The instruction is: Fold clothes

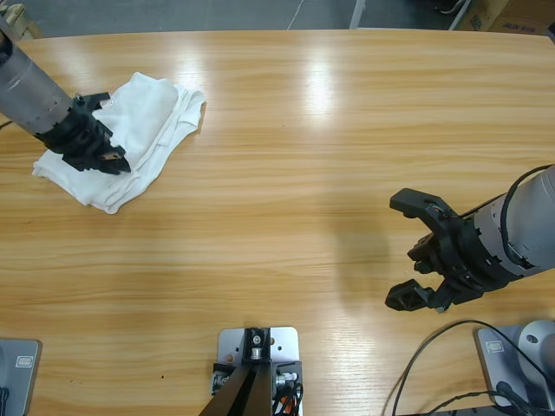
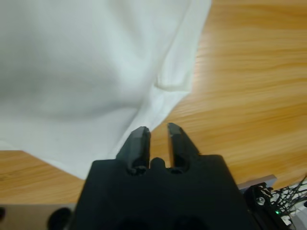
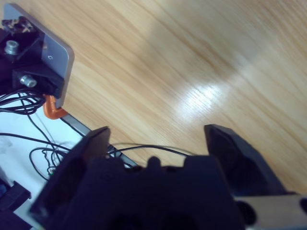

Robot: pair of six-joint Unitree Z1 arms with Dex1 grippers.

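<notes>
Over at the far left of the worktop (image 1: pixel 303 156) lies the white T-shirt (image 1: pixel 143 121), bundled into a loose, layered heap with a rounded fold toward the back and flatter edges spreading toward the near side. One arm comes down from the upper left corner, and its wrist view looks straight onto that white cloth, so this is the left arm. The left gripper (image 1: pixel 108 160) sits on the near-left part of the heap, its black body lying over the fabric. From its own camera the left gripper (image 2: pixel 157 132) has its two jaws drawn nearly together, only a thin slit between the tips, and they meet right at the shirt's lower edge (image 2: pixel 144 108); whether any cloth is actually pinched between them I cannot tell. A folded hem or sleeve edge trails off toward bare wood beside the tips.

Well apart from the shirt, across a broad stretch of bare wood, the right arm enters from the right edge. The right gripper (image 1: pixel 412 251) hangs above the worktop with its jaws spread wide, holding nothing. Its wrist camera shows the same wide gap (image 3: pixel 156 139), with only wood grain, a grey rig plate (image 3: pixel 57 57) and some loose black cables (image 3: pixel 38 153) beyond.
</notes>
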